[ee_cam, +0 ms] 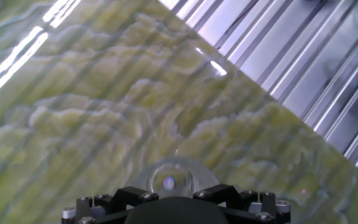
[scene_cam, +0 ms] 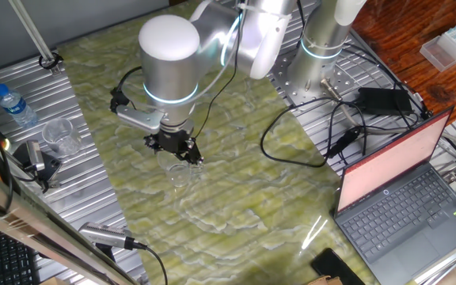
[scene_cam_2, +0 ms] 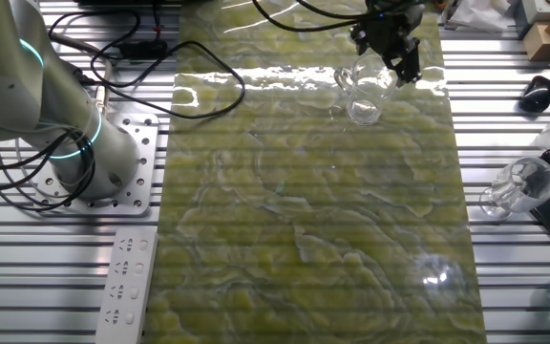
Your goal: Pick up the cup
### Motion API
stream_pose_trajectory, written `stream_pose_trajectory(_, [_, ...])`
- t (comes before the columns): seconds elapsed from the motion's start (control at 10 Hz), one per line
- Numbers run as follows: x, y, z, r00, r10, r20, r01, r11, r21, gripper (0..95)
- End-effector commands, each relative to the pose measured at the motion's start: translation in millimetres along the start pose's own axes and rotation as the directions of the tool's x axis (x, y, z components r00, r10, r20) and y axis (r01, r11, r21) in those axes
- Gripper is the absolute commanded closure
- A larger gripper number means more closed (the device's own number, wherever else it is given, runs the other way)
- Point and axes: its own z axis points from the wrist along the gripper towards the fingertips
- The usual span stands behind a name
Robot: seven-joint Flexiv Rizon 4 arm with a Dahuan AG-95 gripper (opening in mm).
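The cup (scene_cam: 179, 173) is small and clear and stands on the green marbled mat (scene_cam: 244, 198), directly under my gripper (scene_cam: 174, 152). In the other fixed view the cup (scene_cam_2: 361, 96) sits just below and left of the gripper (scene_cam_2: 396, 59). The hand view looks straight down into the cup's round rim (ee_cam: 169, 180), at the bottom edge just ahead of the black gripper body. The fingers appear spread apart on either side of the cup, above it. I cannot see contact with the glass.
Another clear cup (scene_cam: 60, 136) and a blue-capped water bottle (scene_cam: 14, 104) stand on the slatted metal table left of the mat. An open laptop (scene_cam: 410, 190) and cables (scene_cam: 315, 134) are on the right. A power strip (scene_cam_2: 127, 287) lies by the arm base (scene_cam_2: 84, 158).
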Motion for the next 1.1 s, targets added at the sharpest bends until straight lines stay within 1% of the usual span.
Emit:
stream_pose_trajectory(0.1, [-3.0,-1.2,3.5,1.000,-0.009,0.001,0.009,1.000,-0.001,0.0])
stream_pose_trajectory(0.4, [-4.6,-2.0,6.9,1.000,-0.019,0.007,0.019,1.000,-0.011,0.0])
stream_pose_trajectory(0.5, [-4.7,-1.8,7.6,1.000,-0.025,0.004,0.025,0.999,-0.021,0.0])
stream_pose_trajectory(0.7, [-4.6,-1.1,9.5,1.000,-0.028,-0.004,0.027,0.999,-0.030,0.0])
stream_pose_trajectory(0.9, [-4.1,0.0,13.0,1.000,-0.027,-0.006,0.027,0.999,-0.031,0.0])
stream_pose_trajectory(1.1, [-3.4,-0.3,13.4,0.999,-0.049,-0.010,0.049,0.998,-0.025,0.0])
